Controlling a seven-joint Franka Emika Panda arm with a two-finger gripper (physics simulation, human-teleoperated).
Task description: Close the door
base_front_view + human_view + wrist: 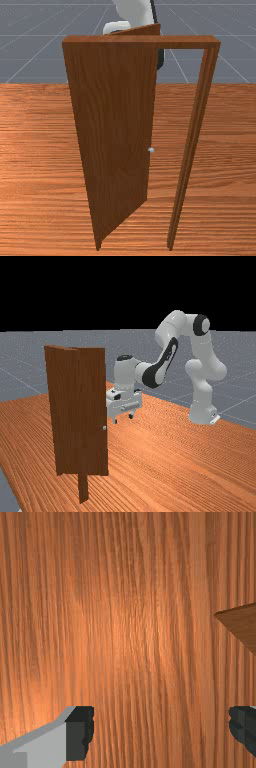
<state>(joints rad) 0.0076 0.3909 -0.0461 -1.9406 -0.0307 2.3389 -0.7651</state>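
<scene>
1. The door (112, 125) is standing open, swung out of its frame (140, 42) toward the arm's side; its hinged side is meeting the post at the front view's left.
2. A broad gap is showing between the free edge and the opposite post (192, 145), so the closing itself appears to be wholly left to do; no part of the tool is visibly pressing on the wood.
3. The door is looking like a tall, flat, upright panel in dark brown grain, with a small pale round knob (151, 150) sitting by its free edge.
4. The frame is rising over the surface (35, 165), which is showing a brighter orange-brown grain.
5. The tool (123, 418) is hovering above the surface near the door, on the arm's side, fingers spread wide and grasping nothing; a dark corner that seems to be the door's is lying off beside one finger (243, 729).
6. The arm (177, 331) is reaching from its base at the far view's right toward the door.
</scene>
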